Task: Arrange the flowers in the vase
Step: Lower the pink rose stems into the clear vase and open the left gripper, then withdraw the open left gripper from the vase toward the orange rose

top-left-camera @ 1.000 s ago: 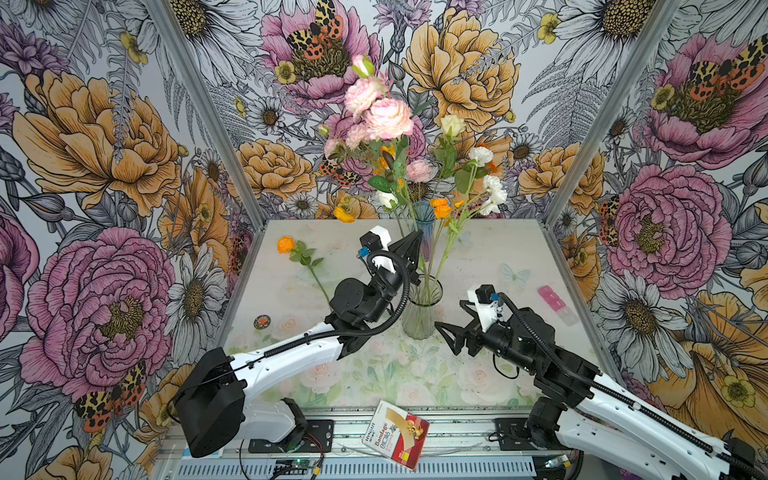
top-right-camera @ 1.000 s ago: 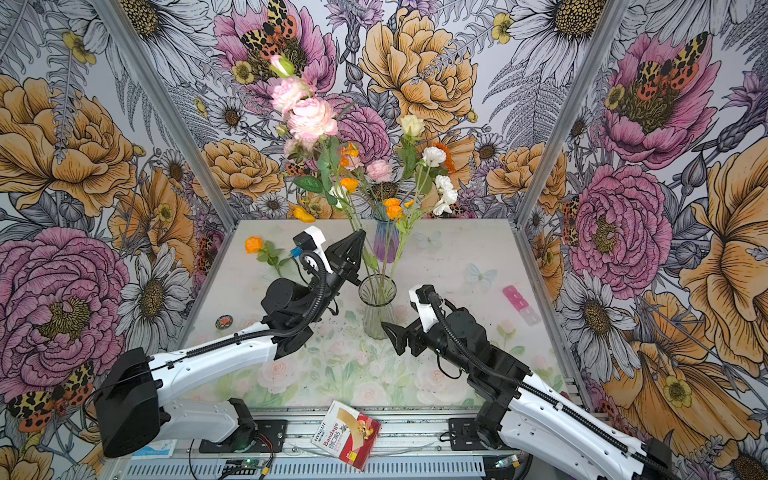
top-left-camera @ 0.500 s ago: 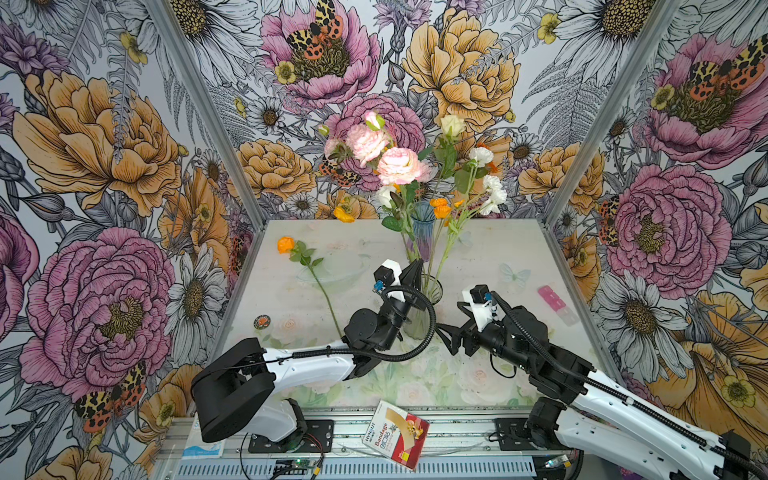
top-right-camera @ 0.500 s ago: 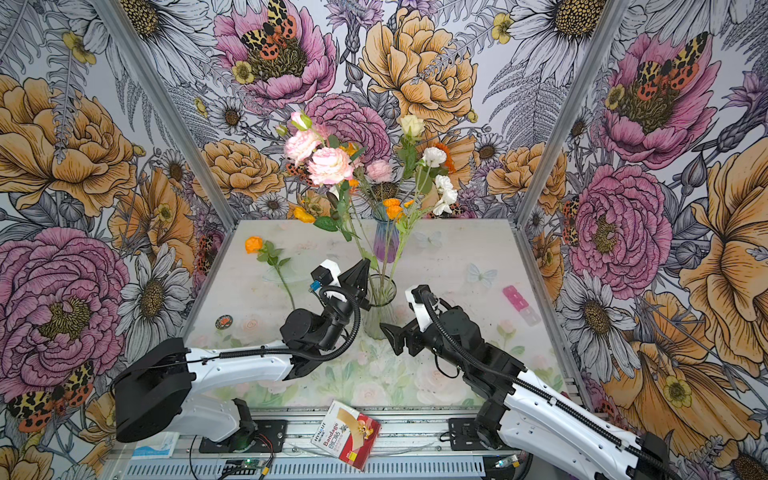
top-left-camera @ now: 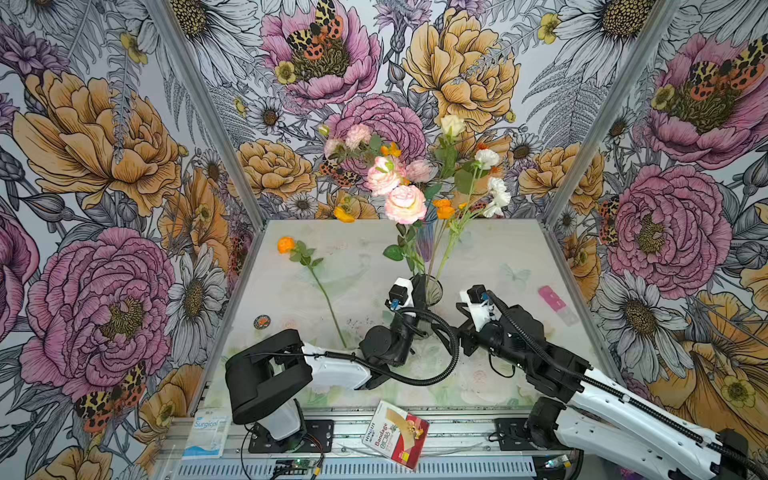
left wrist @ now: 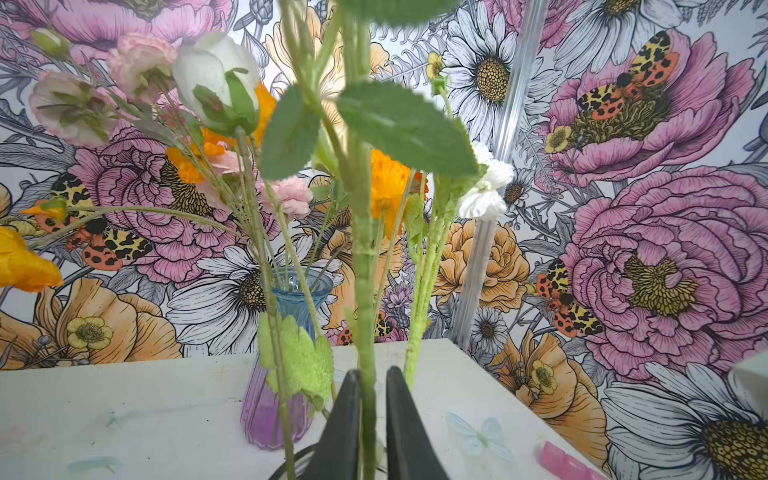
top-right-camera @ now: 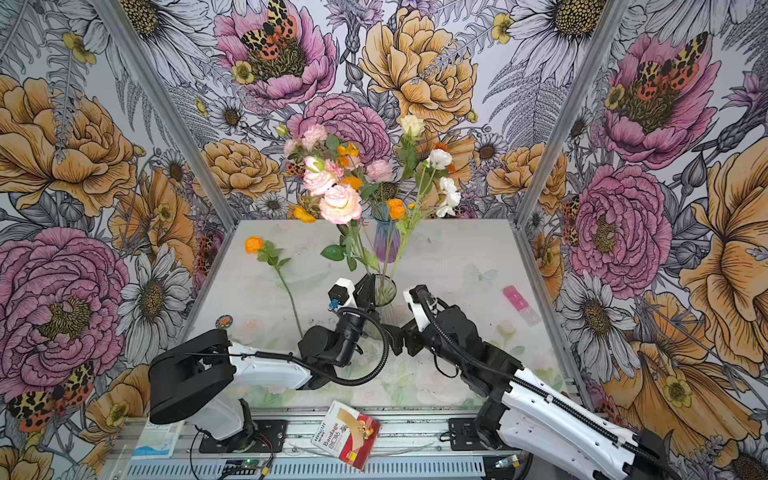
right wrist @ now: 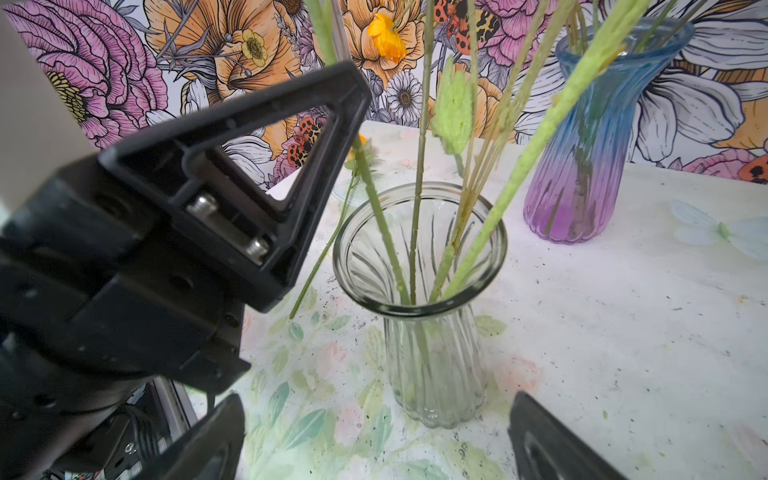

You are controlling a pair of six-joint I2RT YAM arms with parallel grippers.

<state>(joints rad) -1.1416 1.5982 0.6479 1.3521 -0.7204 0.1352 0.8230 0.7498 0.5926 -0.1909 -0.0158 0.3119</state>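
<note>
**Top views.** The left gripper [top-left-camera: 419,286] is hovering at the near-left rim of the clear ribbed glass vase [top-left-camera: 433,291], which is standing mid-table. Most of the artificial green-stemmed flowers [top-left-camera: 405,203] are rising from it and from the blue-to-purple glass vase [top-right-camera: 386,241] just beyond. One loose orange-bloomed stem [top-left-camera: 286,244] is lying on the pale printed tabletop [top-left-camera: 507,257], far left and well apart. The right gripper [top-right-camera: 397,337] is poised just right of the clear vase, touching nothing. On the near rail, a red-and-white box [top-left-camera: 395,432] is showing the word "Bandage" and a blue-and-white packet [top-left-camera: 206,430] the word "Surgical"; the smaller print is proving illegible.

**Left wrist view.** The black fingers [left wrist: 347,424] are flanking a thick green stem [left wrist: 365,291], with a sliver of gap on one side. Whether they are pinching it cannot be told.

**Right wrist view.** The right gripper's jaws are standing wide apart and empty. The flanked stem's foot is resting inside the clear vase.

**Risk.** Nothing is bracing the vase. A left gripper backing away and catching a leaf would likely be dragging the stem out or tipping the top-heavy vase.
</note>
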